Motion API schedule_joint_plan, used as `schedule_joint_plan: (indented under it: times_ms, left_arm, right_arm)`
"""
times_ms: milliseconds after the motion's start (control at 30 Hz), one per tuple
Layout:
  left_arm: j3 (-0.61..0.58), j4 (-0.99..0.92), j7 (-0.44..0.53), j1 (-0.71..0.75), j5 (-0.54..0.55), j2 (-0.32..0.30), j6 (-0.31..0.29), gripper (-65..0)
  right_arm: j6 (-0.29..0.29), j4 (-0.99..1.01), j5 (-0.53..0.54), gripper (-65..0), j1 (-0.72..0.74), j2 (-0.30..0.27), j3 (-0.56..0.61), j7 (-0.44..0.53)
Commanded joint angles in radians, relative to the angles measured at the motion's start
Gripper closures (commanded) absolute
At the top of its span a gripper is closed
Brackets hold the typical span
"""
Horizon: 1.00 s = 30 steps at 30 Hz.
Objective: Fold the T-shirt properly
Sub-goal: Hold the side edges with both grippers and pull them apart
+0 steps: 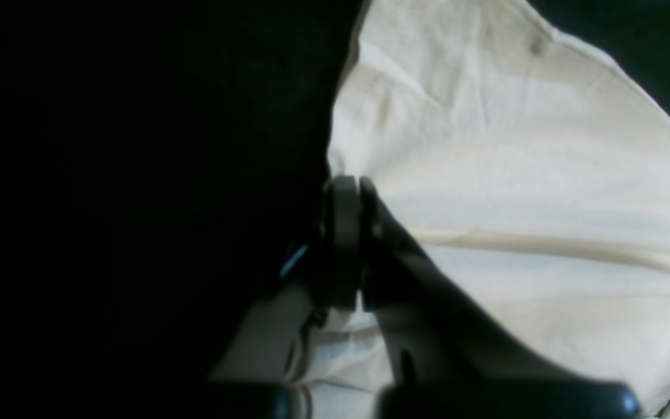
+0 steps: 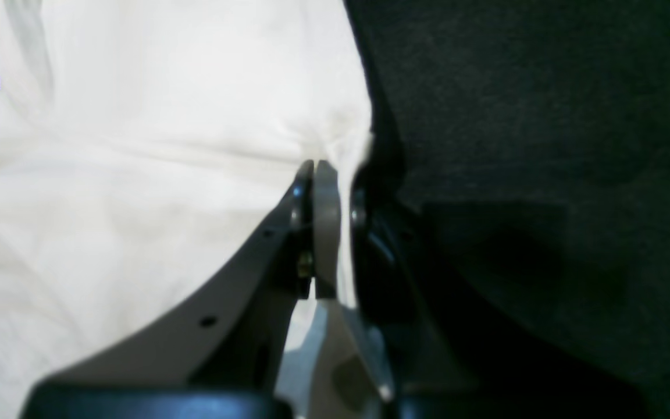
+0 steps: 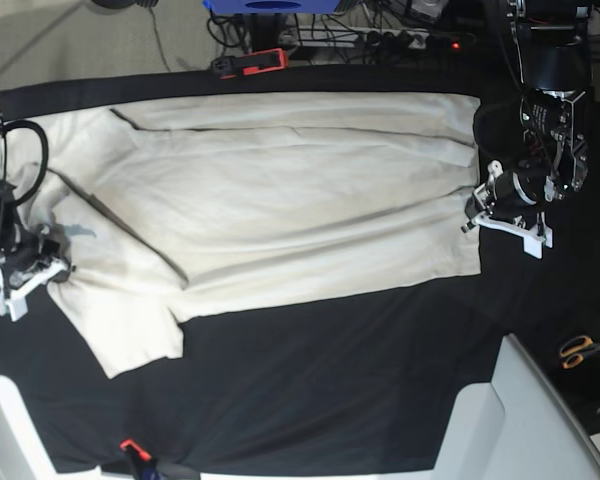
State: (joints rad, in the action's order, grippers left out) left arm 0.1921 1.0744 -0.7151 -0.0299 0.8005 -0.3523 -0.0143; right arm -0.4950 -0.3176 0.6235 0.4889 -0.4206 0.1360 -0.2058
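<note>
The cream T-shirt [image 3: 280,200] lies spread and wrinkled across the black table cloth [image 3: 330,380], with one sleeve pointing toward the front left. My left gripper [image 3: 477,212] is at the shirt's right edge. In the left wrist view it [image 1: 359,186] is shut, pinching the T-shirt [image 1: 515,174] at its edge; a small dark mark [image 1: 538,45] shows on the cloth. My right gripper [image 3: 62,265] is at the shirt's left edge near the sleeve. In the right wrist view it [image 2: 335,169] is shut with a fold of the T-shirt [image 2: 137,145] between its fingers.
Orange-handled scissors [image 3: 580,350] lie at the right edge. A red and black tool [image 3: 250,63] lies behind the table's far edge, beside a blue object [image 3: 270,5] and cables. A white panel [image 3: 520,420] juts in at the front right.
</note>
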Motion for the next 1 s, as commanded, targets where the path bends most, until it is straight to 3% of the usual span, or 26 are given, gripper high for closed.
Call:
schedule_joint_plan:
  times_ms: [0, 200, 333, 433, 633, 967]
  left_arm:
    - [0.002, 0.016, 0.007, -0.008, 0.003, -0.015, 0.003, 0.0]
    - [0.004, 0.065, 0.007, 0.031, 0.003, -0.020, 0.004, -0.2]
    - [0.010, 0.117, 0.005, 0.043, 0.003, -0.021, 0.004, -22.4]
    - [0.013, 0.146, 0.005, 0.046, 0.003, -0.035, 0.004, -29.5]
    - [0.016, 0.120, 0.007, -0.017, 0.003, -0.054, 0.004, -30.1]
    - [0.004, -0.115, 0.013, -0.203, -0.030, -0.052, 0.004, -29.9]
  right_arm:
    - [-0.008, -0.008, 0.009, 0.0, 0.027, -0.019, 0.000, 0.019]
    - [-0.008, -0.008, 0.009, 0.0, 0.026, -0.019, 0.000, 0.019]
    - [-0.008, -0.008, 0.009, 0.0, 0.026, -0.019, 0.000, 0.019]
    - [-0.008, -0.008, 0.009, 0.0, 0.026, -0.019, 0.000, 0.019]
    - [-0.008, -0.008, 0.009, 0.0, 0.026, -0.019, 0.000, 0.019]
    - [-0.008, -0.008, 0.009, 0.0, 0.026, -0.019, 0.000, 0.019]
